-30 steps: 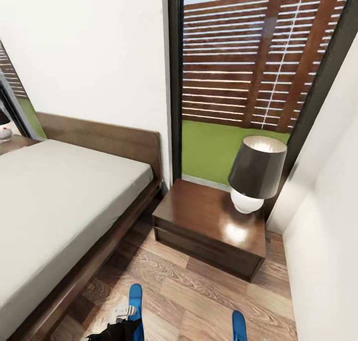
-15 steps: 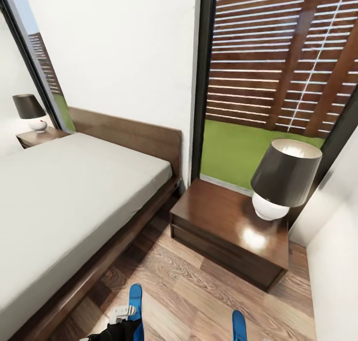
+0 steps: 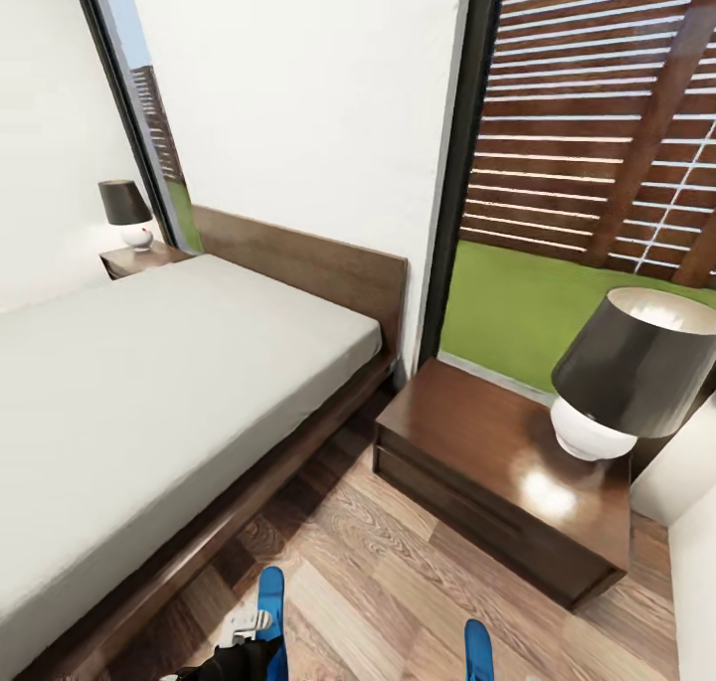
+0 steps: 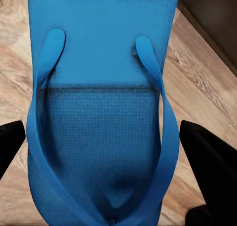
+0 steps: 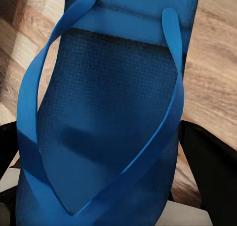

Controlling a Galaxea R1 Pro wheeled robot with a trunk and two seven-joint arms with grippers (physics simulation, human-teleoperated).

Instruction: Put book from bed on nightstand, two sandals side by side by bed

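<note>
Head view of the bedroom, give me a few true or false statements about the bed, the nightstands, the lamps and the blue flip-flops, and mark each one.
1. The pale grey-white mattress of the dark wooden bed has a book lying on it. False: the visible mattress is bare.
2. A white-based lamp with a dark shade stands on the near dark brown nightstand. True.
3. The far nightstand carries no lamp. False: a small lamp stands on it.
4. Each wrist view shows a bright blue flip-flop between dark gripper fingers; the other flip-flop. True.
5. The floor is grey carpet. False: it is brown wood planks.
</note>
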